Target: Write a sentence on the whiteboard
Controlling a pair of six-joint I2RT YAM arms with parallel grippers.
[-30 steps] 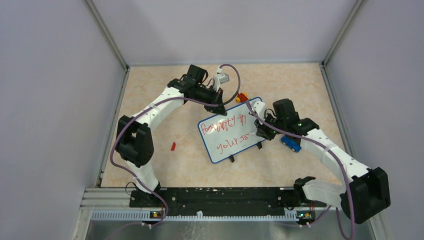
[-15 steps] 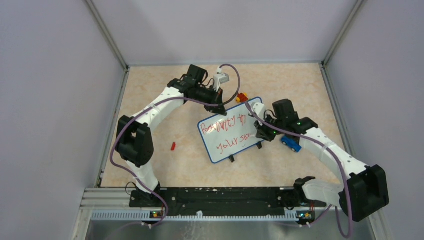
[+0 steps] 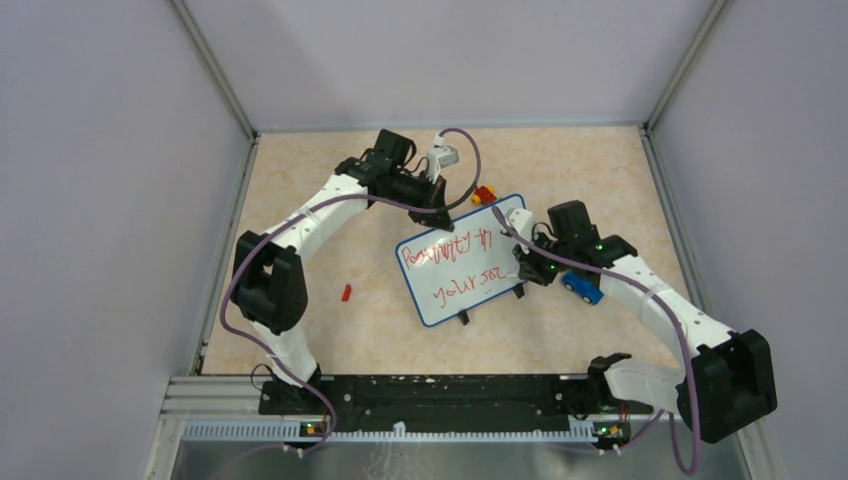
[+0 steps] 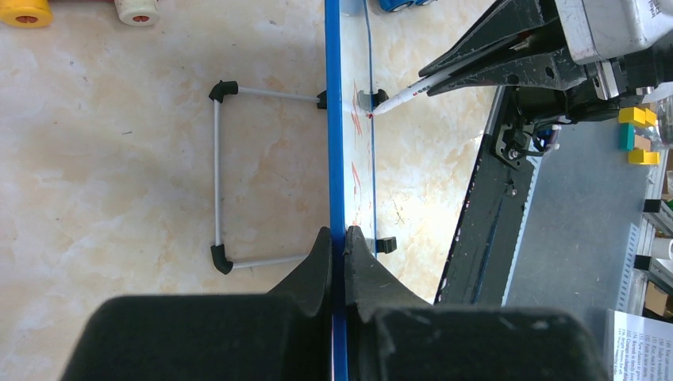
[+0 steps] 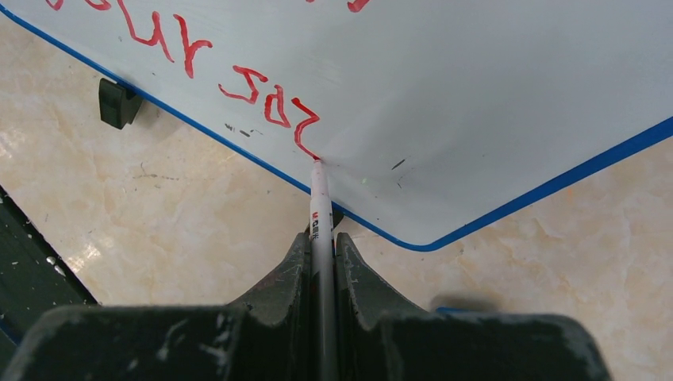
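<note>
The whiteboard stands propped on the worktop, top rim pinched between the left fingers. The right fingers are closed tight on the marker, its tip touching the end of the sentence near the lower rim. Pressing harder could tip the board back or run the stroke off its edge

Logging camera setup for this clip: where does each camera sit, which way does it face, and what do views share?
Top external: above, behind the bases, facing down; both arms show, left gripper on the whiteboard's far rim, right gripper at its right end.
Left wrist: looks along the whiteboard's blue rim, pinched between its own fingers.
Right wrist: looks along the marker, held between its fingers, to the sentence.
Shared: both wrist views show the marker tip touching the whiteboard.
</note>
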